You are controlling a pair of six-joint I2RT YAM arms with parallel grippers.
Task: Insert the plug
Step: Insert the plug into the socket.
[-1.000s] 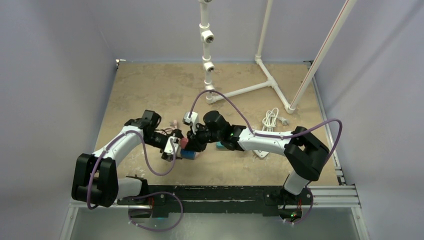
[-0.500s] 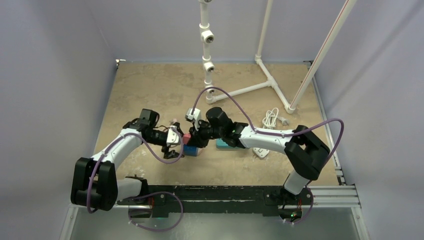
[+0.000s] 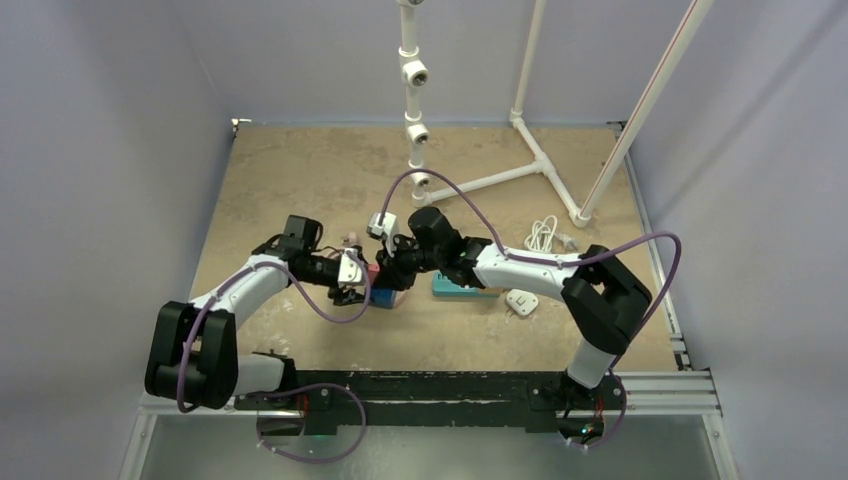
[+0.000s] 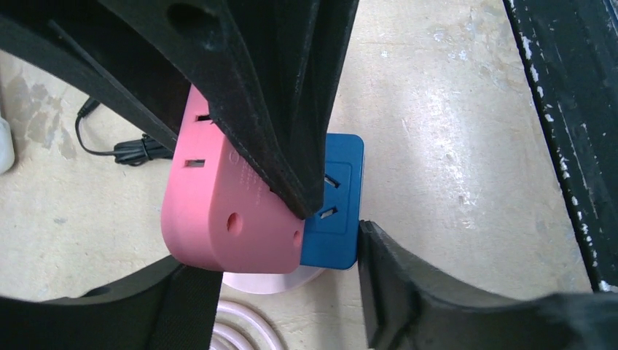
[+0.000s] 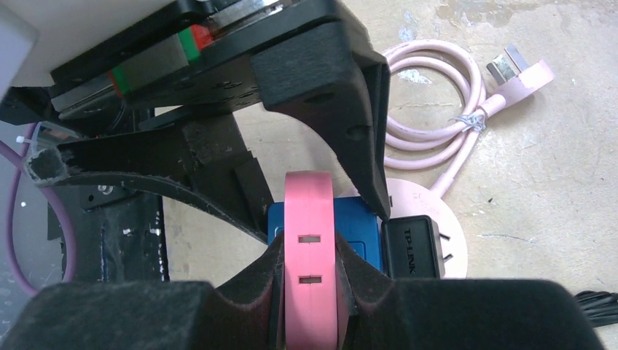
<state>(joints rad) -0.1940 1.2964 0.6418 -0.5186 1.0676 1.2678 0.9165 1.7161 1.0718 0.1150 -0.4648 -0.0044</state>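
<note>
**Insertion step, plug at the socket.** The pink plug (image 5: 310, 211) is clamped edge-on between the closed pads of the right gripper (image 5: 310, 266). It is set against one face of the blue socket block (image 4: 337, 186), which stands on a round pink base (image 5: 437, 211) near mid-table, beside a black TP-LINK adapter (image 5: 409, 244). The block is bracketed by the left gripper (image 4: 290, 254). Its fingers (image 4: 415, 292) lie at the block's two sides and are judged closed on it as a brace. How far the prongs are seated is hidden. A straight push along the prong axis is called for next, with the block braced against sliding.
</note>
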